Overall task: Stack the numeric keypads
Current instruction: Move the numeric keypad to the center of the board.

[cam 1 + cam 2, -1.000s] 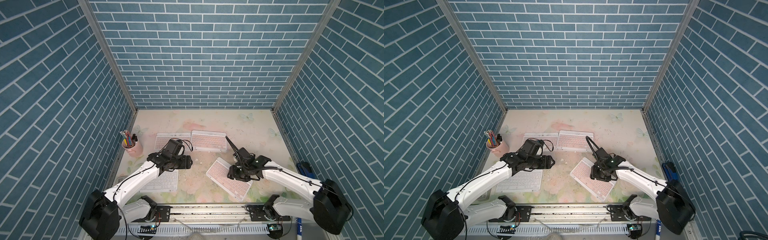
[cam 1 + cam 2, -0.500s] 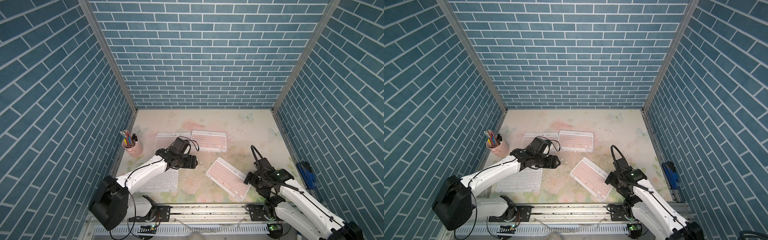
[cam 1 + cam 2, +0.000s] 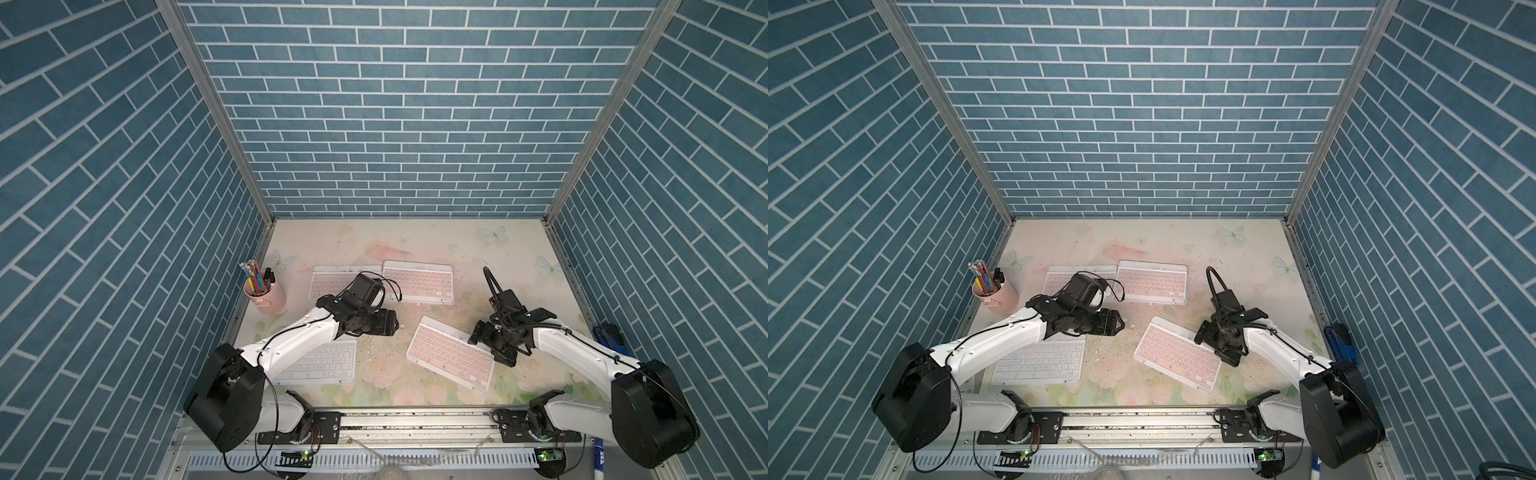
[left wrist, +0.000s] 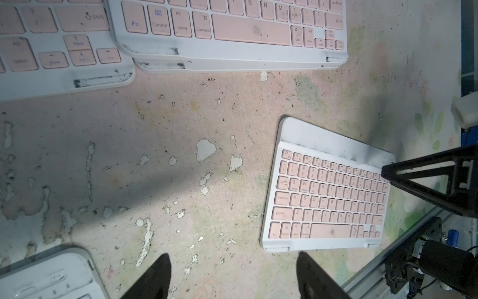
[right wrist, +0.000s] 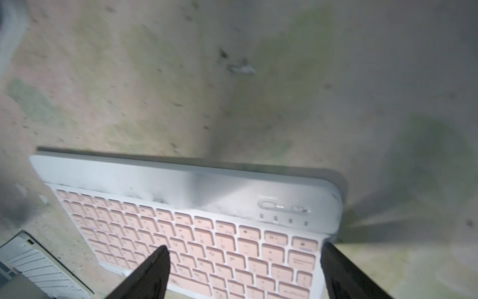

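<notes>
The slanted pink keyboard [image 3: 451,357] lies flat on the bench [image 3: 457,245], near its front edge. The right fingers [image 5: 150,279] stand wide apart over its short end, one above the keys and one at the frame's edge, and they clamp nothing. The left fingers [image 4: 157,279] are apart and empty too, over bare bench between the white keyboard [image 3: 320,365] and the slanted one. At the back a pink keyboard [image 3: 417,282] rests on another one, and a further pink keyboard [image 3: 332,282] lies just beside them. I think the main danger is the thinness of the slanted keyboard. It gives almost no edge to take, so the fingers may only push it toward the front rail or press on the keys. If it is caught at one end only, the long free part could sag and slip out. Both arms reach toward the middle, so they could also knock each other, or land it crooked on the pile.
</notes>
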